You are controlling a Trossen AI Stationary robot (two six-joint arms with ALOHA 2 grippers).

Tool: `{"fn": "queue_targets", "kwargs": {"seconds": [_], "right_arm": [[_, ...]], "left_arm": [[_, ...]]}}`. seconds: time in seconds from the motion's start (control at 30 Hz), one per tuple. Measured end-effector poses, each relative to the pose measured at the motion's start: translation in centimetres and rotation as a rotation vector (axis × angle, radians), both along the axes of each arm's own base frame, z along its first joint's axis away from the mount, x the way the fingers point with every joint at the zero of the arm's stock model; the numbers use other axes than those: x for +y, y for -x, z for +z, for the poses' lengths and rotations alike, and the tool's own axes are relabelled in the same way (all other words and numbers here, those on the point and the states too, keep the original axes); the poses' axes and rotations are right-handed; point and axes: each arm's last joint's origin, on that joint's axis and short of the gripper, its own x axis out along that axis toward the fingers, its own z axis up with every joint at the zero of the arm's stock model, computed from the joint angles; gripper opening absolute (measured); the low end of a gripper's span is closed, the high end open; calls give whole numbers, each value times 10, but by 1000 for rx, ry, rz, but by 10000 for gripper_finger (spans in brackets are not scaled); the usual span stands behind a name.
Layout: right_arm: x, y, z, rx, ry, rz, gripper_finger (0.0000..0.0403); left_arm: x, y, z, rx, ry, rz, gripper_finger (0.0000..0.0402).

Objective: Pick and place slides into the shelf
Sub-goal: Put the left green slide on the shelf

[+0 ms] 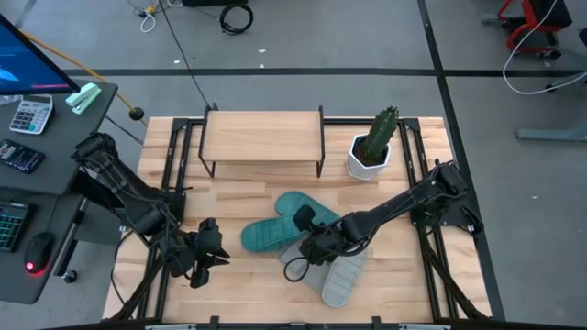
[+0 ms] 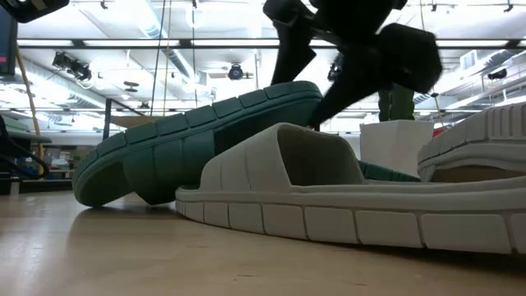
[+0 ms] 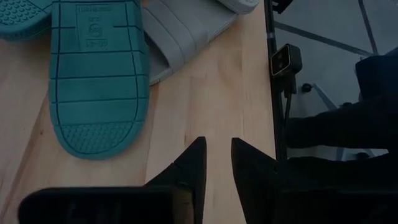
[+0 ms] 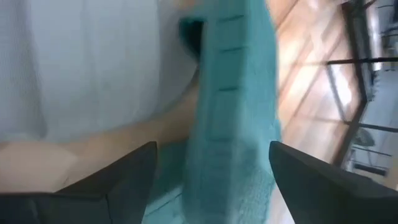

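**Right gripper lowered over the heap of slides; shelf not yet loaded**

The slides are shown heaped at mid-table, in front of the shelf, on whose plank top nothing is seen. A teal slide lies sole-up and tilted against a second teal slide; two grey slides lie partly beneath and beside them. A potted cactus stands just beside the shelf. The right gripper is set down among the heap, its fingers spread apart on either side of a teal edge, not yet clamped. The step in hand is judged to be the first pick. Closure on that edge, a lift clear of the grey pair, and carriage to the shelf would be called for next. The left gripper waits near the table's front edge, fingers nearly together, holding nothing.
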Motion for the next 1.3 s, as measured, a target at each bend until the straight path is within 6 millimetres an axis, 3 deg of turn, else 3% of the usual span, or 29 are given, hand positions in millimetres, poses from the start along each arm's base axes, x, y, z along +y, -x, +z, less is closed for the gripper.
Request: {"fn": "queue_targets", "kwargs": {"seconds": [0.37, 0.6, 0.73, 0.87, 1.03, 1.3], "right_arm": [[-18, -17, -18, -2, -4, -58, 304], [-23, -21, -16, -33, -33, -78, 282], [-22, -20, -15, -36, -28, -76, 214], [-16, -18, -11, -56, -3, -74, 77], [-12, -9, 9, -74, -25, -65, 68], [-23, -7, 94, -266, -120, -198, 68]], "left_arm": [[0, 0, 0, 4, 14, 13, 80], [0, 0, 0, 5, 13, 13, 80], [0, 0, 0, 5, 13, 13, 79], [0, 0, 0, 5, 12, 13, 76], [0, 0, 0, 5, 12, 13, 69], [0, 0, 0, 6, 9, 12, 59]]}}
